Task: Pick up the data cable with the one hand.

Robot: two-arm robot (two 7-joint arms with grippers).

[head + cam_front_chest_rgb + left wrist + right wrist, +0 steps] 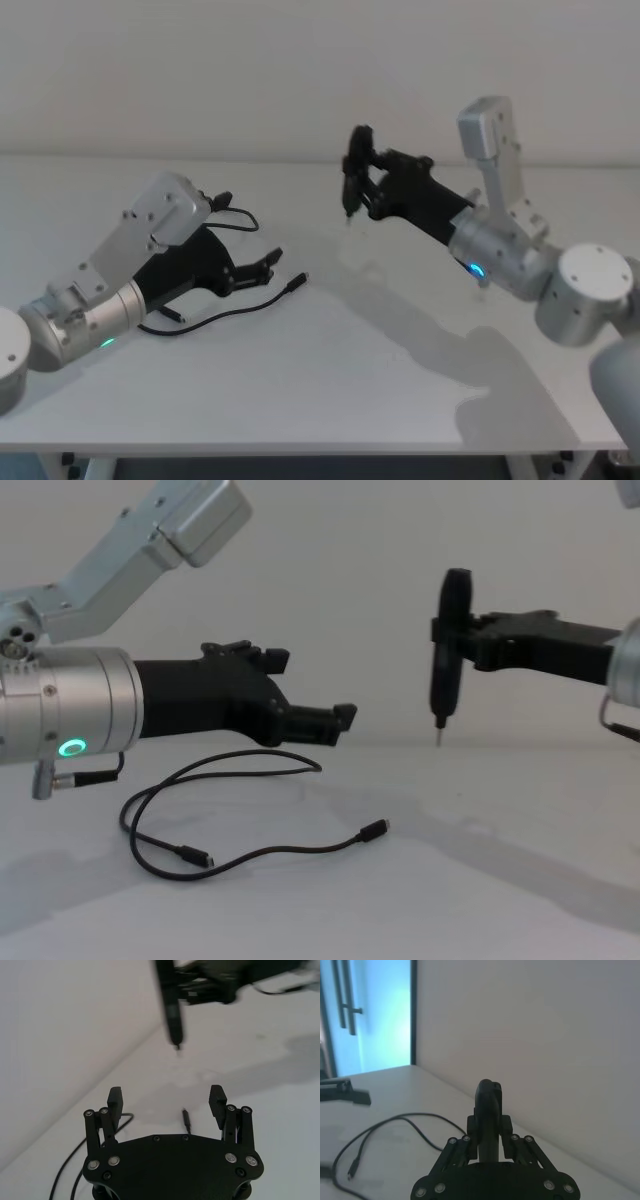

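The data cable (232, 313) lies loosely looped on the white table (330, 390), a thin black cord with a small plug (296, 281) at its end. My left gripper (267, 266) hovers just above the cable (250, 859), open, with nothing between its fingers (115, 1097). One plug (186, 1117) shows on the table between and beyond the open fingers. My right gripper (366, 182) is raised at the far right, shut on a slim black pen-shaped tool (446, 650) whose metal tip points down, well away from the cable (390, 1121).
The table's far edge meets a plain wall. Free table surface spreads between the two arms and toward the front edge. A short black wire (88, 776) hangs from the left wrist's silver cylinder (70, 720).
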